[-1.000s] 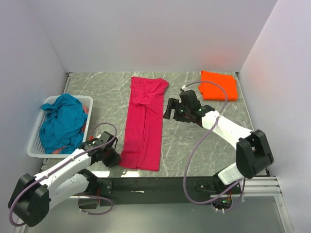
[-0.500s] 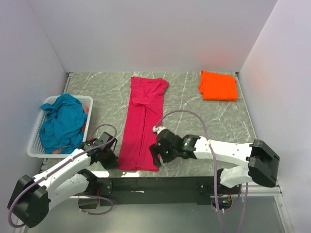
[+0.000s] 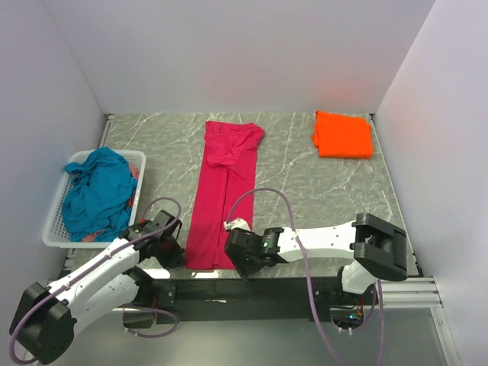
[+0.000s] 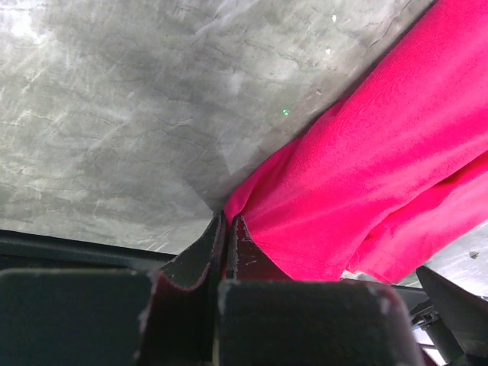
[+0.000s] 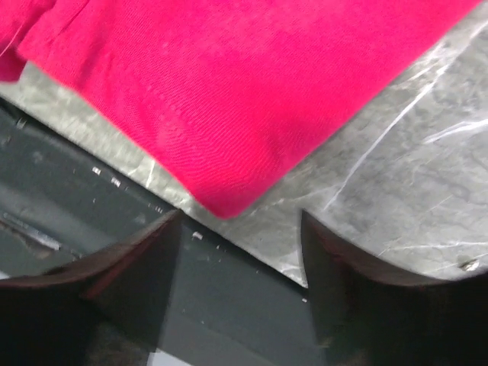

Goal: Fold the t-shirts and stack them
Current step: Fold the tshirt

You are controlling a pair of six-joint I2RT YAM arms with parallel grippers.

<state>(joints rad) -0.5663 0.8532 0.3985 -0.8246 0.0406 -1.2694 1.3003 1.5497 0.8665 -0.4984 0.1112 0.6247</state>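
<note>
Magenta-pink cloth is the thing to watch: the magenta-pink t-shirt (image 3: 225,194) lies as a long strip down the middle of the tabletop (image 3: 320,191), its hem at the near edge. Your left gripper (image 4: 226,221) has closed within the last second. Its fingers are now pressed together on the hem's near-left corner, and the cloth bunches at their tips. Your right gripper (image 5: 240,221) has swung from mid-table, just right of the magenta-pink strip's middle, down to the hem's near-right corner. Its jaws stand spread and are narrowing, with the corner just ahead of them, not yet pinched. I judge you're one grip short of holding both hem corners, which you need before carrying the hem toward the far edge for the next fold. The orange t-shirt sits folded at the far right corner. The teal-blue t-shirt (image 3: 95,191) lies crumpled in the white basket (image 3: 53,229) at the left edge, so most of the work remains.
</note>
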